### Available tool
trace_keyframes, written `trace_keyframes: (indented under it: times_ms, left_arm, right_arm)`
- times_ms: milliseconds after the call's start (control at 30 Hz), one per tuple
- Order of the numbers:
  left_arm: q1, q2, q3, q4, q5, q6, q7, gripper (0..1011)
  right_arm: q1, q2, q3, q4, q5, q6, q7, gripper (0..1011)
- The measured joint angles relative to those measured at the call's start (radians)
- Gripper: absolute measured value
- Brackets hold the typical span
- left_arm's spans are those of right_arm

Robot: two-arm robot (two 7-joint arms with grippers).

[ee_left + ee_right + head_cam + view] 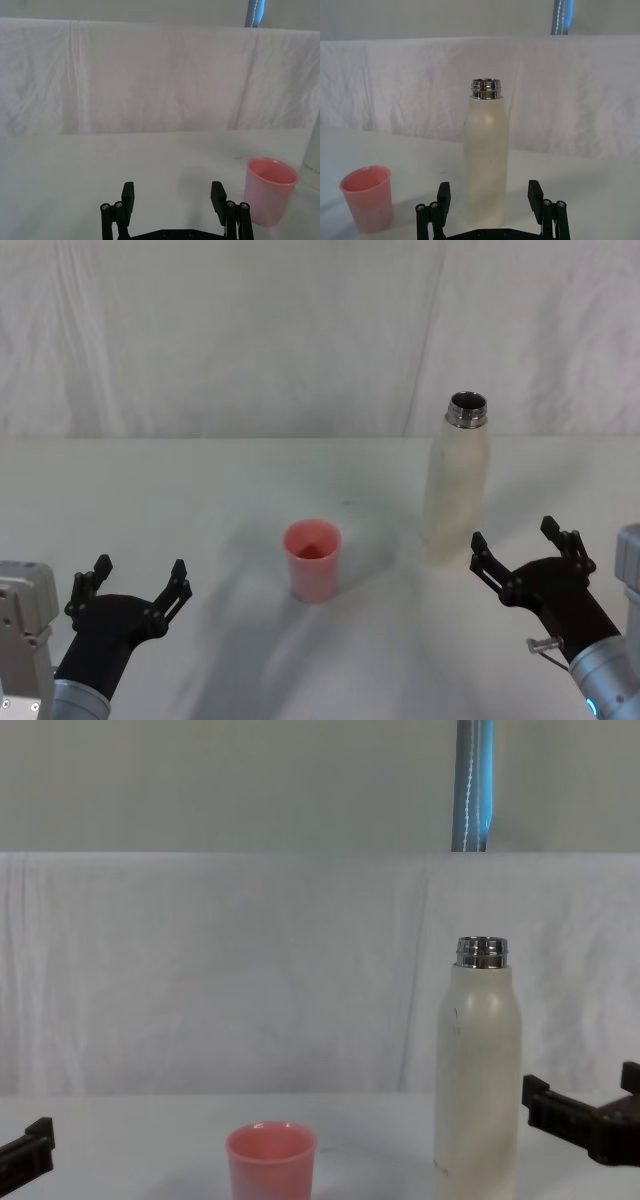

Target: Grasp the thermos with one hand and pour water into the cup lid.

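Clearly the main hazard is tipping: the thermos (456, 480) is tall and narrow, standing upright and uncapped on the white table (200, 490), so a finger that nudges its wall before both sides are around it could, I judge, push it over and spill water across the cloth. A grip taken too near the steel neck might also let the body swing when tilted, and a hurried pour could overshoot the small pink cup lid (313, 560), which looks light enough to be knocked aside.

From the head view, the right gripper (522, 545) sits at about 4 o'clock from the thermos base, close to it but not touching; its fingers are spread wide and hold nothing. Seen from the right wrist, the bottle (486, 160) stands straight ahead, lined up with the gap between the two fingers (442, 192) yet beyond their tips, so it is not enclosed.

The cup lid stands upright at roughly 8 o'clock from the thermos, apart from it. The left gripper (138, 585) hovers at about 8 o'clock from the cup, fingers spread, empty and idle.
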Motion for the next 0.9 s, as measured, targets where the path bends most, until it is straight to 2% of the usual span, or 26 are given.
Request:
trace_keyframes:
  times_ms: [367, 900]
  left_arm:
    - [0.000, 0.000, 0.000, 0.000, 0.000, 0.000, 0.000, 1001]
    - [0.000, 0.000, 0.000, 0.000, 0.000, 0.000, 0.000, 1001]
  right_arm:
    - [0.097, -0.003, 0.008, 0.069, 0.001, 0.018, 0.056, 1000]
    - [0.233, -0.009, -0.016, 0.176, -0.014, 0.024, 0.088, 1000]
